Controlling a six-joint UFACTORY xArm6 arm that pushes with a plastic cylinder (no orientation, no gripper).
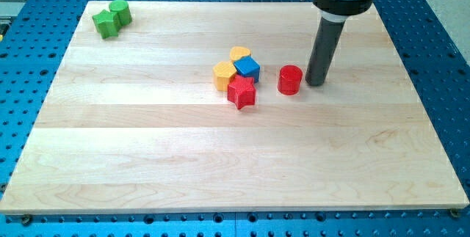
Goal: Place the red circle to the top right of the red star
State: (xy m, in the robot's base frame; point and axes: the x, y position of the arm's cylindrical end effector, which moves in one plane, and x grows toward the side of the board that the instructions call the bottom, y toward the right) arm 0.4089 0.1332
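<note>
So my tip (316, 84) is sitting on the wooden board (147, 156) just to the view's right of the red circle (290, 80), super close, maybe touching, can't really tell from this angle. There's no claw on this rig, just a plain dark rod, so nothing is being grasped or clenched, it's only resting next to the block.

Using the red star (241, 92) as my landmark: the red circle is off to its right in the view and a tiny bit higher, near but apart from it with a strip of bare board between them. The blue block (248, 67) is touching the star at its upper right, the yellow heart (239, 53) sits just above that, and an orange-yellow block (224, 75) is snug against the star's upper left. All four are bunched into one little cluster.

Way off from the star, toward the view's top left corner of the board, a green star-ish block (105, 24) and a green cylinder (120, 11) are sitting pressed together.
</note>
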